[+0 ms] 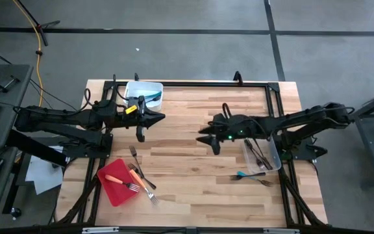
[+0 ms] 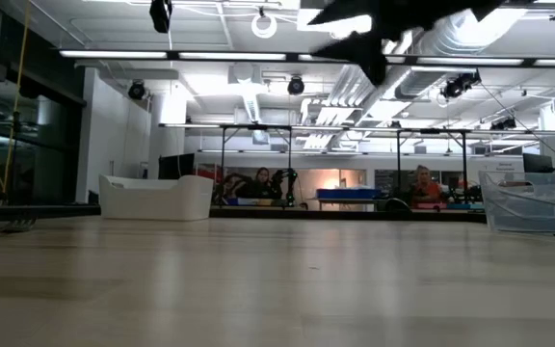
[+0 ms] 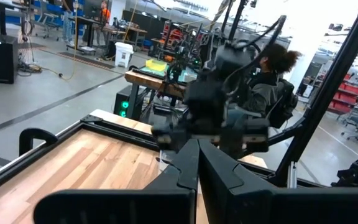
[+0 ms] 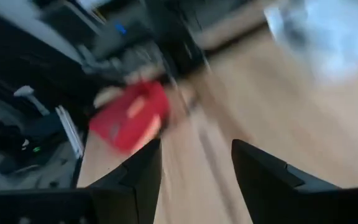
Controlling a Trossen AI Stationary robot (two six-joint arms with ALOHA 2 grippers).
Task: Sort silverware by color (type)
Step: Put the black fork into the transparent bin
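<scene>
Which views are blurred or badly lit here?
Right wrist view: heavy motion smear; the flat red plastic tray is only a blob beyond the open right claw. Low view: bright ceiling lights, arm overhead a black silhouette. High view: sharp, evenly lit.

The light wooden table (image 1: 193,162) carries a white tub (image 1: 145,91), a clear tub (image 1: 263,154), a red tray (image 1: 117,181) — and loose silverware: forks (image 1: 141,174) beside the tray, a teal utensil (image 1: 247,175) near the clear tub.
</scene>
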